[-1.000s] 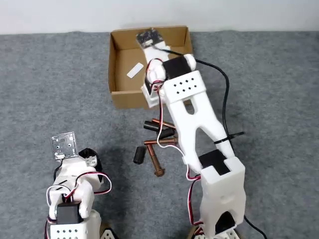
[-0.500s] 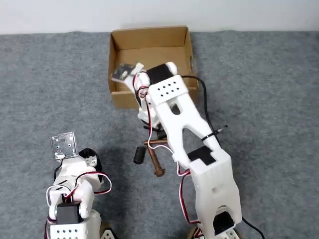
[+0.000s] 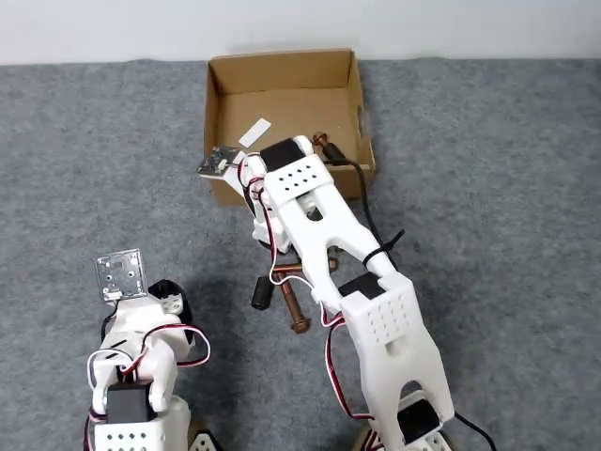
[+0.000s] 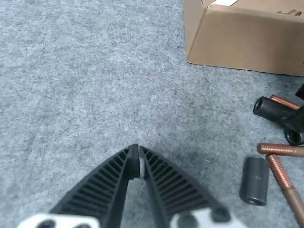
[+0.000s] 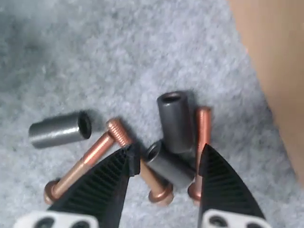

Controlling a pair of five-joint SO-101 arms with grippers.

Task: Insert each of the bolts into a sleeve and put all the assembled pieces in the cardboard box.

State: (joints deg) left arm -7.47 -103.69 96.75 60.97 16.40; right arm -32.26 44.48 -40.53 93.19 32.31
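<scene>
Your right jaws stand apart above three loose copper-coloured threaded bolts [image 5: 88, 159] and three dark grey tubular sleeves [image 5: 175, 121] on the grey worktop [image 5: 71, 57]. Your left jaws are together, well apart from them. One assembled piece [image 3: 322, 144] seems already inside the brown cardboard box [image 3: 282, 70].

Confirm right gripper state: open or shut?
Open. The right gripper has its fingers spread wide above loose sleeves and bolts, gripping nothing.

overhead camera looks down; both close wrist cameras share the bolts [image 5: 92, 154].
</scene>
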